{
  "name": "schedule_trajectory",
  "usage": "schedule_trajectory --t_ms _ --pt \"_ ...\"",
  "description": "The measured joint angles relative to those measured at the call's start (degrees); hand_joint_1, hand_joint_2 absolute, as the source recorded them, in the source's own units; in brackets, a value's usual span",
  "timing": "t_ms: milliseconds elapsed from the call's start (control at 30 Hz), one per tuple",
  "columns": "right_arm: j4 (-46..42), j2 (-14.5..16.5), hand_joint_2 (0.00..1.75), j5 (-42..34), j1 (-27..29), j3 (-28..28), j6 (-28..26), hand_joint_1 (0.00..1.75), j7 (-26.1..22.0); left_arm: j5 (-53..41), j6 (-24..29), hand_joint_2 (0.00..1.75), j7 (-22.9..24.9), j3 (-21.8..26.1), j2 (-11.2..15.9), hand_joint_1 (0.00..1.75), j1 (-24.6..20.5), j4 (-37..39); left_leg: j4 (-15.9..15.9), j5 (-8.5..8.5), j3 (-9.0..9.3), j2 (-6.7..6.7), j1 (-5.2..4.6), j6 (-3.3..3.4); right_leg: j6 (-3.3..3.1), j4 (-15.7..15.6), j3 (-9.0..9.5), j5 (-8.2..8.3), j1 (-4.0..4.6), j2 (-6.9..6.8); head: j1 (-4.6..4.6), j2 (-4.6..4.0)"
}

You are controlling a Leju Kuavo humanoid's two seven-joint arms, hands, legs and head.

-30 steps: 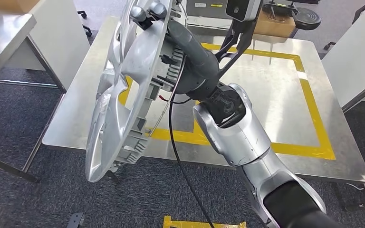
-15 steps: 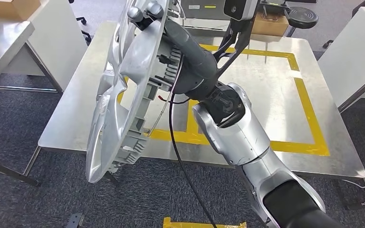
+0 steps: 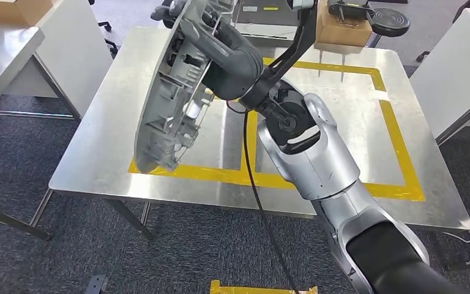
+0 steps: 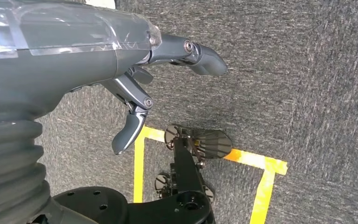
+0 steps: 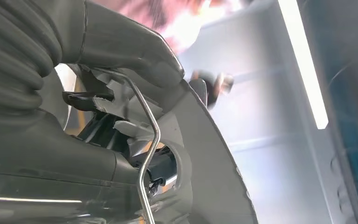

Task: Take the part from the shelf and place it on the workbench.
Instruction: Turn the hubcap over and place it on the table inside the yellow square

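Grey ribbed plastic is facing you — the back of the wheel cover point(image 3: 171, 92), which your right hand point(image 3: 211, 46) is gripping near its upper rim and holding tilted on edge in the air above the near-left part of the steel tabletop point(image 3: 98, 147). In the right wrist view the fingers point(image 5: 121, 42) are wrapping over the cover's rim beside its wire retaining ring point(image 5: 149, 140), so the hand is clamped on the part. Your left hand point(image 4: 135, 79) is hanging over the carpet with its fingers apart, holding nothing.

The risk from here, as I judge it: the cover is broad and light and you are holding it at one edge only, so its low edge is likely to meet the steel first. If you are lowering it at this tilt and letting go early, it could flop, slide on the smooth metal or roll off the near edge. Level it before releasing.

Around you: yellow tape point(image 3: 398, 128) is marking a square on the tabletop, and the cover is hanging over its near-left corner. A cardboard box point(image 3: 339, 27) is sitting at the far edge, well apart from the part. A black cable point(image 3: 254, 184) is dangling along your right arm — it could snag. Another table point(image 3: 3, 43) is standing off to the left.
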Motion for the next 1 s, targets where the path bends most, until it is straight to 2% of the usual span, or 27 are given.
schedule_trajectory --t_ms 100,167,233,367,500,733,867,1000 --pt "3.5 -0.8 1.75 9.7 -5.9 0.5 3.2 1.75 -4.9 -0.2 -0.3 1.75 -0.5 0.0 -0.1 0.00 0.0 0.0 0.0 0.00 -0.09 0.10 -0.07 0.00 0.01 0.1 -0.09 0.01 -0.04 0.01 0.06 0.00" --pt "9.6 -1.0 1.75 15.1 -12.7 1.0 8.1 1.75 -10.3 -0.4 -0.8 1.75 -0.8 0.0 -0.1 0.00 0.0 0.0 0.0 0.00 -0.15 0.18 -0.14 0.00 0.01 0.1 -0.20 0.01 -0.07 0.01 0.00 0.00" --pt "17.1 -1.0 1.75 18.7 -19.4 1.4 10.8 1.75 -14.5 -0.7 -1.2 1.75 -0.9 0.0 -0.2 0.00 0.0 0.1 0.0 -0.01 -0.08 0.18 -0.15 0.00 -0.03 0.1 -0.14 -0.03 -0.05 -0.02 -0.13 0.00" --pt "27.0 -0.7 1.75 20.7 -24.7 1.8 11.5 1.75 -16.6 -0.9 -1.6 1.75 -0.9 0.0 -0.3 0.00 -0.1 0.1 0.0 -0.01 0.02 0.18 -0.08 0.00 -0.08 0.1 -0.03 -0.07 0.01 -0.06 -0.13 0.00" --pt "32.7 -0.1 1.75 23.5 -26.5 2.5 9.2 1.75 -16.6 -1.2 -1.6 1.75 -0.9 0.0 -0.4 0.00 -0.1 0.1 0.0 -0.01 0.02 0.26 -0.05 0.00 -0.07 0.1 -0.06 -0.06 0.01 -0.02 -0.19 0.00" --pt "41.7 3.6 1.75 34.5 -32.4 4.0 1.9 1.75 -19.5 -2.1 -2.0 1.75 -1.1 -0.1 -0.7 0.00 -0.1 0.1 0.0 -0.02 0.00 0.52 -0.05 -0.01 -0.07 0.2 -0.17 -0.06 0.01 0.05 -0.25 0.00" --pt "45.4 5.6 1.75 37.3 -35.2 4.9 0.5 1.75 -20.0 -2.3 -2.4 1.75 -1.3 -0.1 -1.0 0.00 -0.2 0.1 0.0 -0.04 0.01 0.55 -0.03 -0.03 -0.10 0.2 -0.19 -0.08 0.02 0.07 -0.32 0.00" --pt "48.1 6.8 1.75 44.0 -36.7 6.2 -0.6 1.75 -20.0 -3.5 -3.7 1.75 -1.4 -0.1 -1.2 0.00 -0.2 0.2 0.0 -0.04 0.01 0.53 -0.03 -0.04 -0.11 0.2 -0.19 -0.08 0.02 0.06 -0.34 0.00"
